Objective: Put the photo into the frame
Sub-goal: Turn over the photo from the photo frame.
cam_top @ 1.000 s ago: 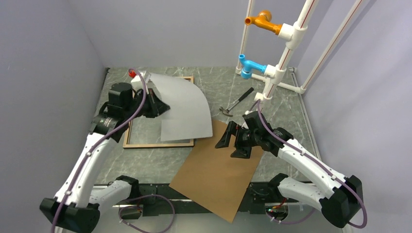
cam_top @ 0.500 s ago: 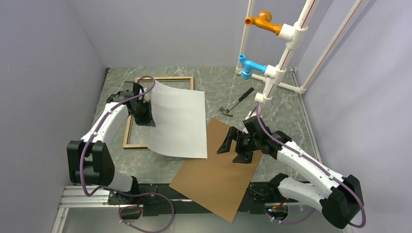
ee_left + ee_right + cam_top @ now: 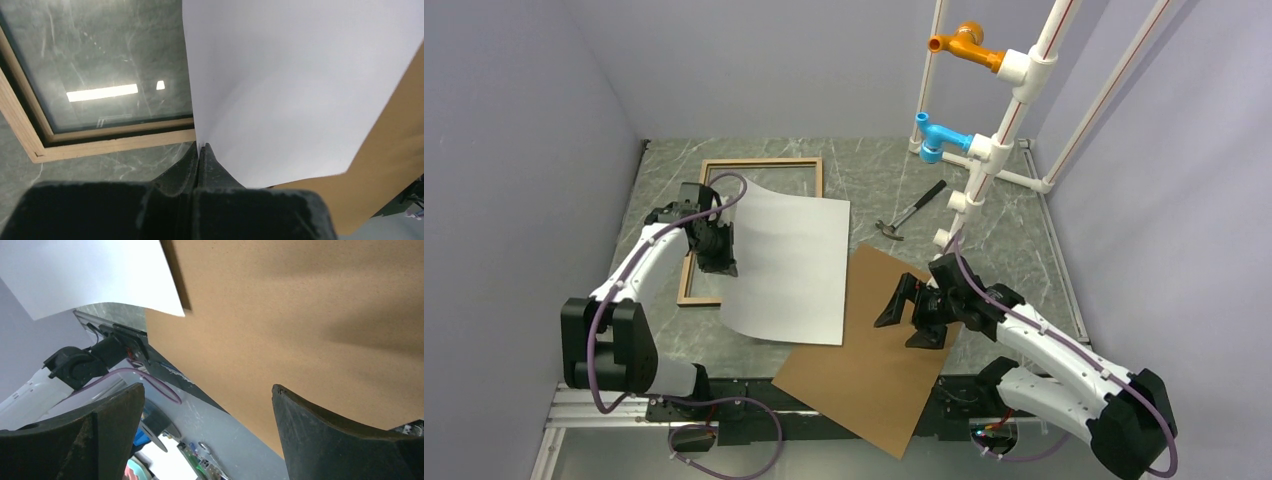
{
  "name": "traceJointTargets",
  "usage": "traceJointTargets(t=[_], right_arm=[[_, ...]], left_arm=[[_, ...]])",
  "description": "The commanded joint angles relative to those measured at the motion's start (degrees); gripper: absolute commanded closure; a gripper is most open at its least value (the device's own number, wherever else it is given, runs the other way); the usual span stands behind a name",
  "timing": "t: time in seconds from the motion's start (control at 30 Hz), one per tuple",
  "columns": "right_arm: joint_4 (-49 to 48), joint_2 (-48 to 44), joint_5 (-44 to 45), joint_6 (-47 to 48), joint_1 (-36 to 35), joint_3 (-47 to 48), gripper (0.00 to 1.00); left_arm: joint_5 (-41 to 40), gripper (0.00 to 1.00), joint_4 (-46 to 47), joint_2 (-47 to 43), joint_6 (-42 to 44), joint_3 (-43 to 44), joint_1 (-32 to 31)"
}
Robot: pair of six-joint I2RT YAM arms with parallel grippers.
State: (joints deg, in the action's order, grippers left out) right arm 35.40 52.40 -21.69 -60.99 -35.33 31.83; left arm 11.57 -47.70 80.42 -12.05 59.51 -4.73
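The photo shows its plain white back and bows upward. It covers the right side of the frame and overlaps the brown backing board. My left gripper is shut on the photo's left edge, over the frame's lower left part. In the left wrist view the fingertips pinch the white sheet beside the frame's wooden rail. My right gripper is open and empty above the backing board; the right wrist view shows its fingers wide apart and the photo's corner.
The solid brown backing board lies at the front middle, overhanging the table's near edge. A hammer lies behind it. A white pipe stand with orange and blue fittings stands at the back right. Grey walls close in left and right.
My left arm has carried the photo forward and slightly left, off the frame's far part, lowering it onto the backing board's edge. My right gripper has drifted toward the near edge.
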Motion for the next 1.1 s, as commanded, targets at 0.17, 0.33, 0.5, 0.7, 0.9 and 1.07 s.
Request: traceJointTargets(t=[0.17, 0.33, 0.5, 0.7, 0.9, 1.07], right_arm=[[-5.0, 6.0, -2.7, 2.6, 0.0, 1.6, 0.0], [-4.5, 4.7, -1.9, 3.2, 0.0, 0.5, 0.0], [-6.5, 3.9, -3.0, 2.5, -0.1, -2.7, 0.0], [-8.5, 4.9, -4.1, 2.5, -0.1, -4.4, 0.0], [-8.0, 9.0, -4.5, 5.1, -0.1, -1.8, 0.0], [-7.8, 9.6, -4.4, 5.0, -0.1, -1.4, 0.0]], left_arm=[[-3.7, 1.0, 2.2, -3.4, -0.5, -1.2, 0.2], [-5.5, 1.0, 2.2, -2.3, -1.9, 1.3, 0.2], [-7.2, 1.0, 3.2, -1.2, -3.1, 4.1, 1.0], [-8.8, 1.0, 3.1, 1.3, -3.1, 8.4, 4.4], [-7.3, 1.0, 5.3, 3.8, -0.6, 10.3, 7.9], [-9.5, 1.0, 6.0, 6.9, 2.7, 12.6, 8.3]])
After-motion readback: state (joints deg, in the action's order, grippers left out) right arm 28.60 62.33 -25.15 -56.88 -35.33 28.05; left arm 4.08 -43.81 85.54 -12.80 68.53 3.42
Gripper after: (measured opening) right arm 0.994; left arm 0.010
